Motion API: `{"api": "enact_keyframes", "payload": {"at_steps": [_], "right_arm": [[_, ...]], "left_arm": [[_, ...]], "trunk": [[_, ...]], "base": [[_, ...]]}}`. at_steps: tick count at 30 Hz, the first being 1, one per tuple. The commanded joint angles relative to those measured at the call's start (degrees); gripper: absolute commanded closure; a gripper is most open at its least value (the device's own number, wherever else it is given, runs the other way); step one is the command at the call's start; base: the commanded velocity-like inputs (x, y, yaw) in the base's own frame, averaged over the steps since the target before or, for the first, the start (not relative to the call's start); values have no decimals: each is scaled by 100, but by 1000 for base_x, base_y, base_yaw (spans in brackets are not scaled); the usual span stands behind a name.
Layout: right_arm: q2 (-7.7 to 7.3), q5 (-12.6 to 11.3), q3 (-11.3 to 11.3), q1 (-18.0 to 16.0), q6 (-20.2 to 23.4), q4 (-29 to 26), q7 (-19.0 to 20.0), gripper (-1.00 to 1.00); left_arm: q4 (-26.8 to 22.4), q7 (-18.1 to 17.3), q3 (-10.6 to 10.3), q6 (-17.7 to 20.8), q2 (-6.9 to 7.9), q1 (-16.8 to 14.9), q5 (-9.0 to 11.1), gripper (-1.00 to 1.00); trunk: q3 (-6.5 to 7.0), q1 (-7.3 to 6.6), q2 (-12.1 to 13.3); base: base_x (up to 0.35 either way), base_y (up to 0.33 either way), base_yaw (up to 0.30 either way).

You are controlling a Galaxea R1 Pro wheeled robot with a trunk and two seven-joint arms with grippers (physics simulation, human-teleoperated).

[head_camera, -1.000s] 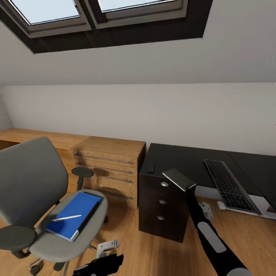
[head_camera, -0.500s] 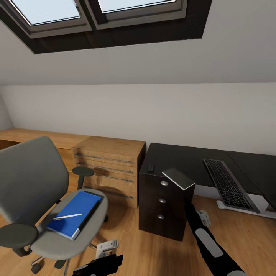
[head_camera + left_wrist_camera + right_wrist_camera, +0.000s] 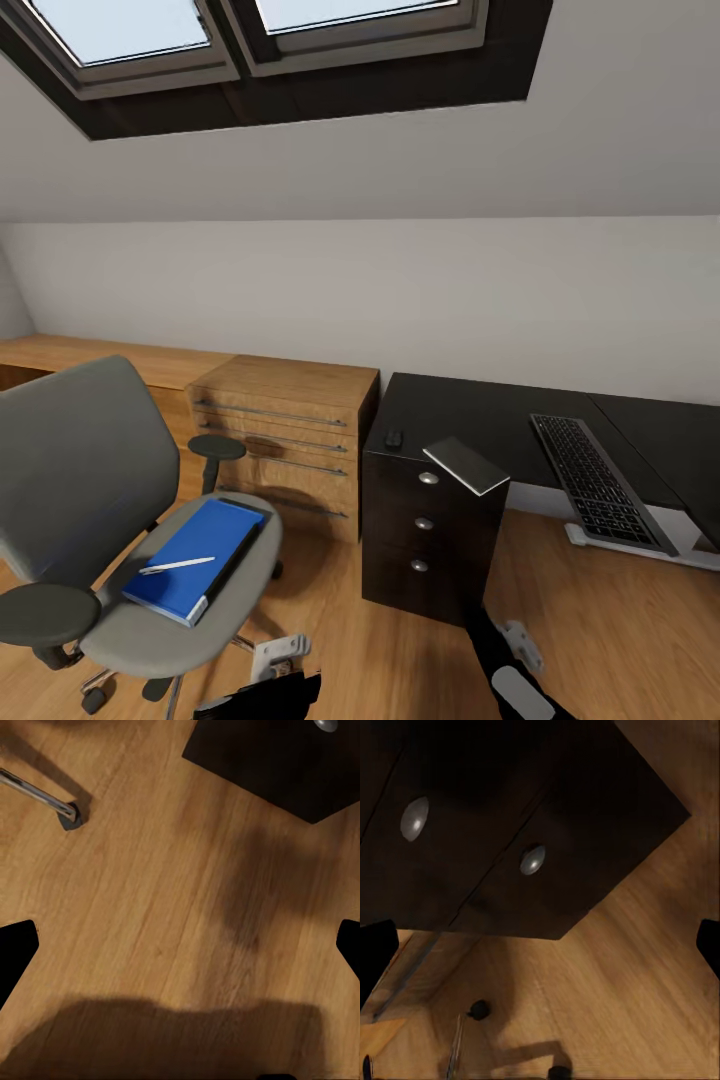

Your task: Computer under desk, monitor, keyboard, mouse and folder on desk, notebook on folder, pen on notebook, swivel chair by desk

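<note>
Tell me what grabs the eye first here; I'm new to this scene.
A bright-blue flat folder lies on the grey upholstered swivel chair at the left, a slim white pen resting on it. To the right, a thin grey notebook overhangs the corner of the glossy black desk, and a slim black-keyed keyboard lies further right.

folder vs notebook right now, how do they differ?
The folder is bright blue; the notebook is grey. The folder lies on the swivel chair seat; the notebook sits on the desk corner above the drawers, overhanging the front edge. The folder carries the pen; the notebook has nothing on it. The folder looks larger. Both are thin, flat and rectangular.
</note>
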Motion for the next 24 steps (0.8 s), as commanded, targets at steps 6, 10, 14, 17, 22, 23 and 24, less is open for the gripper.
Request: {"api": "enact_keyframes", "payload": {"at_steps": [6,10,14,17,22,23,24], "right_arm": [[12,91,72,-5,-72,580,28,-100],[17,124,78,-3,-75,813,28,-100],[167,160,89,-5,-77,1087,22,-100],[200,167,87,-5,-76,1135,21,-100],[237,173,89,-3,-83,1176,25,-100],[236,177,86,-4,-92,1177,25,-100],[234,176,84,-4,-96,1178,24,-100]], "left_arm": [[830,58,-11,-312,2,-2,42,-100],[1687,56,-18,-918,9,-2,33,-100],[2596,42,1,-1860,127,-2,35,-100],[2760,39,-3,-1997,174,-2,35,-100],[3134,22,-5,-2414,318,-2,35,-100],[3158,20,-6,-2516,330,-2,35,-100],[3167,20,-6,-2559,336,-2,35,-100]], "trunk": [[-5,0,-3],[-5,0,-3],[-5,0,-3],[-5,0,-3],[-5,0,-3],[-5,0,-3],[-5,0,-3]], "base": [[0,0,0],[0,0,0],[0,0,0],[0,0,0],[0,0,0],[0,0,0],[0,0,0]]}}
